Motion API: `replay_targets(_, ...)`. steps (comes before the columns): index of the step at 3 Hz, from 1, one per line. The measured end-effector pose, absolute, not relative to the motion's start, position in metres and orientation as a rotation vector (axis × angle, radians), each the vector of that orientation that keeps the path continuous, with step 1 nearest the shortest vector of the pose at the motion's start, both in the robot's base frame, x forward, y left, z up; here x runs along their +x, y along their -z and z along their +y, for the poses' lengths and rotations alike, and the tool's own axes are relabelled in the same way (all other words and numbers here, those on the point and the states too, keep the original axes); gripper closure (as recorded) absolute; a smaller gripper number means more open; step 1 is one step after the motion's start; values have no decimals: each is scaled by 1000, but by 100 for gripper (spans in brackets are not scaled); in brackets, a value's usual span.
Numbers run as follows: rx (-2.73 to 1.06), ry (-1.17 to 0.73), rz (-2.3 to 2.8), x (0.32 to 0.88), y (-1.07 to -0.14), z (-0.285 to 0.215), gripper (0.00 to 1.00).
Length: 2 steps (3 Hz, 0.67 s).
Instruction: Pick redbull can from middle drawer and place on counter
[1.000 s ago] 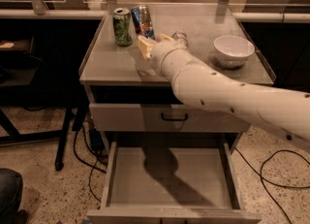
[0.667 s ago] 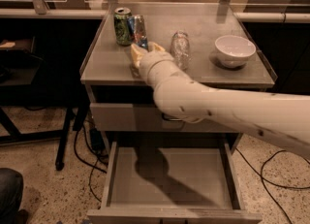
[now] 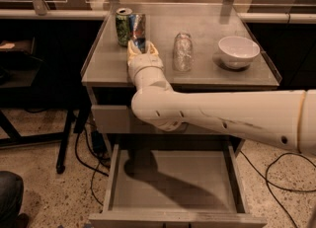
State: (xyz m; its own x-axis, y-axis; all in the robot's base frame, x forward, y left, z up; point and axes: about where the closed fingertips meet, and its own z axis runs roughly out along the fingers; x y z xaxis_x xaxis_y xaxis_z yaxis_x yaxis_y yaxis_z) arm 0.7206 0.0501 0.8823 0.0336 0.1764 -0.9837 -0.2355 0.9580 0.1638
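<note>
Blue redbull can (image 3: pixel 138 27) beside green can (image 3: pixel 123 26), far left | my pincer (image 3: pixel 142 49) there, grip unclear | nudge could topple the green can

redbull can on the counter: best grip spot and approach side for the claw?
Grip the redbull can around its slim mid-body, coming from the front edge of the counter. It lies on its side, and the green can crowds its camera-left side, leaving the front clearest. The claw sits at its base there.
</note>
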Motion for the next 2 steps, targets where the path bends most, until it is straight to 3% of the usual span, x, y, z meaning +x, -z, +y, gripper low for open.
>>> replay_targets(2, 33, -215, 1464, 717, -896, 29, 100)
